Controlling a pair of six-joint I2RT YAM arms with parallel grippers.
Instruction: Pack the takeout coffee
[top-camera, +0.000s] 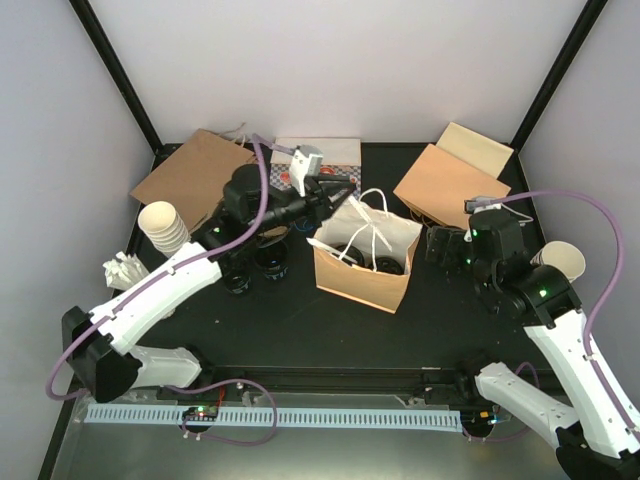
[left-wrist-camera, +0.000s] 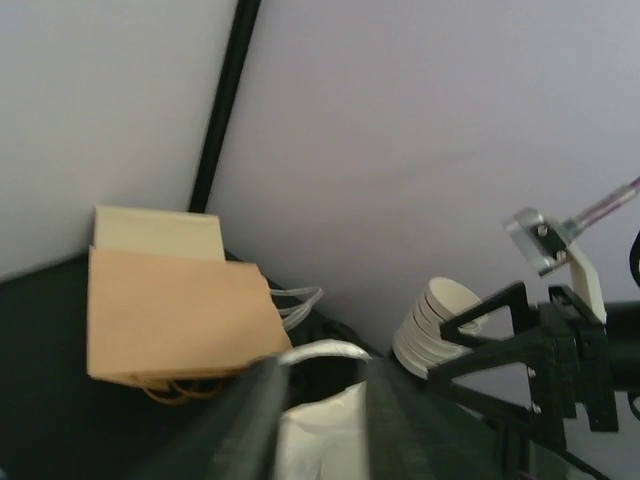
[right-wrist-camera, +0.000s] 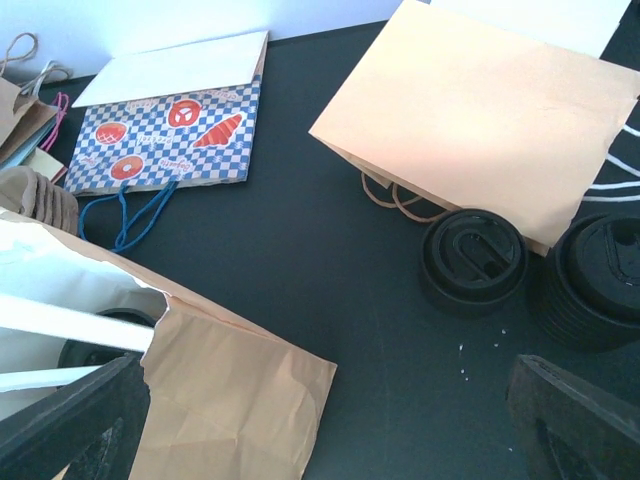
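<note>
Packing is underway: from above, the left gripper (top-camera: 340, 192) is hovering at the back rim of the open brown bag (top-camera: 365, 285), two takeout coffees (top-camera: 391, 266) sitting inside and two more cups (top-camera: 270, 262) waiting on the table (top-camera: 300, 325) just left of it. Left wrist view is showing a narrow gap between its fingers (left-wrist-camera: 245, 420) at the white handle (left-wrist-camera: 322, 350); pinched or free, I cannot tell. Right wrist view is showing the right gripper (right-wrist-camera: 325, 415) spread wide, empty, beside the bag. Next move, I'm judging, is calling for a reach to a waiting cup.

Overhead view down onto table (top-camera: 300, 320), wrist views close and low; all share open paper bag (top-camera: 362, 280)
</note>
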